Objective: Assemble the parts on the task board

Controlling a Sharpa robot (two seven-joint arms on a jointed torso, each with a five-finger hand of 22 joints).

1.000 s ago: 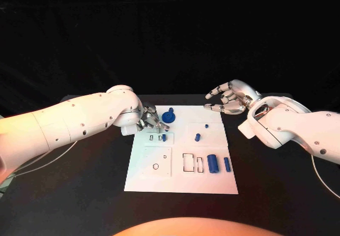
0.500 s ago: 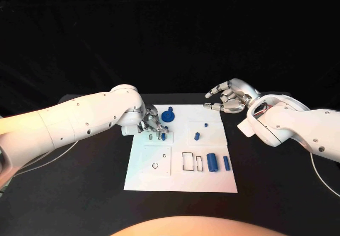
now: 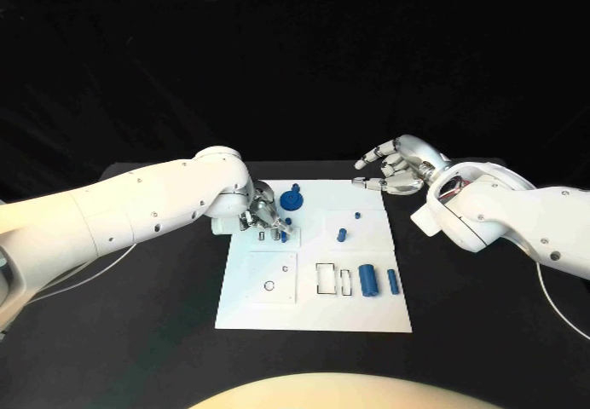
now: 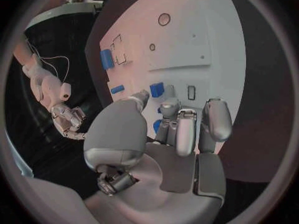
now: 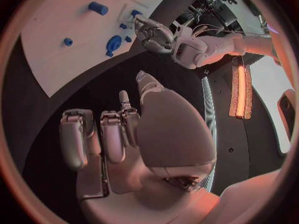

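The left hand [image 3: 262, 215] has crept a little further over the far left part of the flat white rectangular task board [image 3: 308, 315] than it was a second ago, and its fingertips [image 4: 185, 134] now sit low over a small blue peg-like part [image 3: 284, 237] standing by a narrow slot. The right hand [image 3: 396, 169] has hardly moved; it hangs over the black tabletop [image 3: 147, 341] just off the board's far right corner, fingers spread and curled around nothing. From where I stand the left fingers are bunched close to the small peg, but I cannot tell whether they actually pinch it or only hover against it. My reading is that the left hand is reaching to grasp this peg, so the task is in an early fitting step.

The other pieces lie untouched: a round blue disc-shaped part [image 3: 292, 201] near the far edge, and a thick blue cylinder [image 3: 367, 279] beside a thinner blue rod [image 3: 394, 282] at the right side. Both of those lie flat with their long axes running from the near edge to the far edge of the board, next to the empty rectangular outlines [image 3: 327, 279]. The small peg seems to stand roughly upright.
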